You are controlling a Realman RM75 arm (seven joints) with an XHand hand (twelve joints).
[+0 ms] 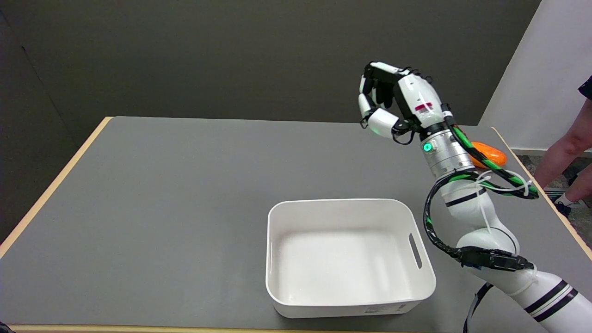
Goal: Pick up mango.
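In the head view your right hand [393, 104] hangs at upper right with fingers [372, 104] curled on nothing, while the mango [491, 155] lies half hidden behind your forearm near the surface [185, 185] edge, where a blind reach could nudge it off.

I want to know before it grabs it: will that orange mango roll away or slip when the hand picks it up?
The mango looks smooth and glossy, so it may be a bit slippery. Its rounded, egg-like shape could let it roll if nudged, and it lies near the table's right edge. It seems firm, not floppy. The right hand holds nothing.
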